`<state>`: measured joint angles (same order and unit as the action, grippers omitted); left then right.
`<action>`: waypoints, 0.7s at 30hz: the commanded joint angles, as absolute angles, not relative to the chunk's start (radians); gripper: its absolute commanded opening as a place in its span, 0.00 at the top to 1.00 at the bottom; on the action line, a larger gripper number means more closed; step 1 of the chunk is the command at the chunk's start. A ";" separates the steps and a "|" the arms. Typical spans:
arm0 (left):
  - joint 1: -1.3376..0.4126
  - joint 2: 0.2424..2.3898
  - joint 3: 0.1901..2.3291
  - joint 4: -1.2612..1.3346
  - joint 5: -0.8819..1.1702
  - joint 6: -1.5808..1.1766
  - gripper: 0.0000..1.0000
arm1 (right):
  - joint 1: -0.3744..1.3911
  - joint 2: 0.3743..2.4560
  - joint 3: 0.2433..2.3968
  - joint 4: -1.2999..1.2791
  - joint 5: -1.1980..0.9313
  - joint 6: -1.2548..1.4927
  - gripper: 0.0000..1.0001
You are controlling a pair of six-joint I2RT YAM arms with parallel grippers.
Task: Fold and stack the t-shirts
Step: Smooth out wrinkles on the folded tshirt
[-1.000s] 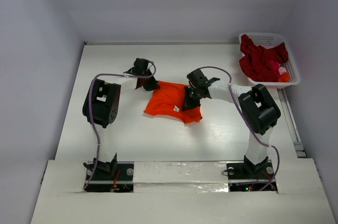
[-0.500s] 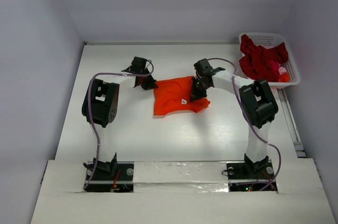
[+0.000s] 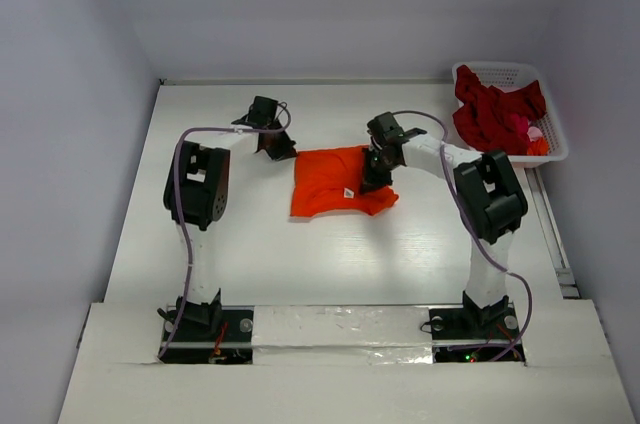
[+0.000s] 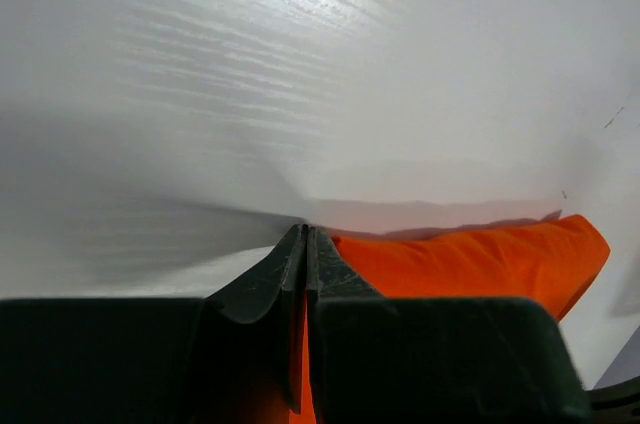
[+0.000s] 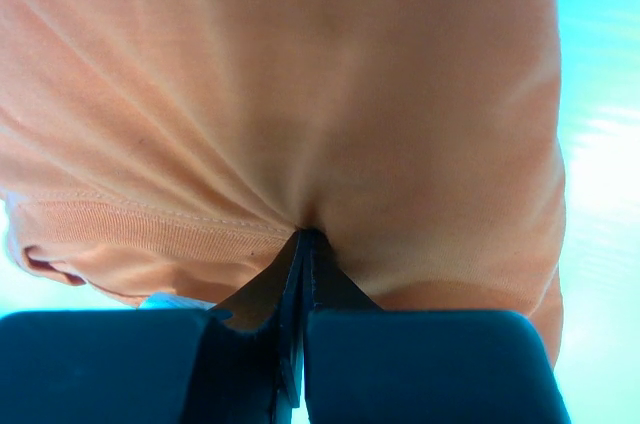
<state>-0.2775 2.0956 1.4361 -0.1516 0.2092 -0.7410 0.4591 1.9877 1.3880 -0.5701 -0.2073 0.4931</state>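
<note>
While the top camera looks down, the orange t-shirt [image 3: 335,182] lies bunched on the white table [image 3: 250,244], mid-table between the two arms. The left gripper [image 3: 283,152] sits at its upper left corner and the right gripper [image 3: 370,182] on its right side. Dark red t-shirts [image 3: 495,112] are heaped in the white basket [image 3: 505,72] at the far right.

Over to the left wrist: the left gripper [image 4: 306,234] has its jaws pressed together with a sliver of orange t-shirt [image 4: 470,259] caught between them.

Right wrist now: the right gripper [image 5: 303,239] is clamped tight, and the orange t-shirt [image 5: 300,94] puckers into its tips, hem band at lower left.
</note>
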 commanded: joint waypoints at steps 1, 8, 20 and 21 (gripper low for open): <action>-0.272 2.115 1.491 -0.179 0.210 -0.733 1.00 | 0.459 1.933 1.347 -0.578 -0.225 0.480 1.00; -0.272 2.145 1.523 -0.192 0.212 -0.727 1.00 | 0.469 1.908 1.310 -0.575 -0.218 0.476 1.00; -0.272 2.151 1.531 -0.201 0.207 -0.716 1.00 | 0.469 1.917 1.327 -0.577 -0.216 0.463 1.00; -0.272 2.152 1.529 -0.201 0.207 -0.716 1.00 | 0.469 1.917 1.328 -0.578 -0.216 0.463 1.00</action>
<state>-0.2775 2.1429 1.5063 -0.1673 0.2169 -0.7399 0.4599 1.9427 1.3251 -0.5682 -0.2214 0.4858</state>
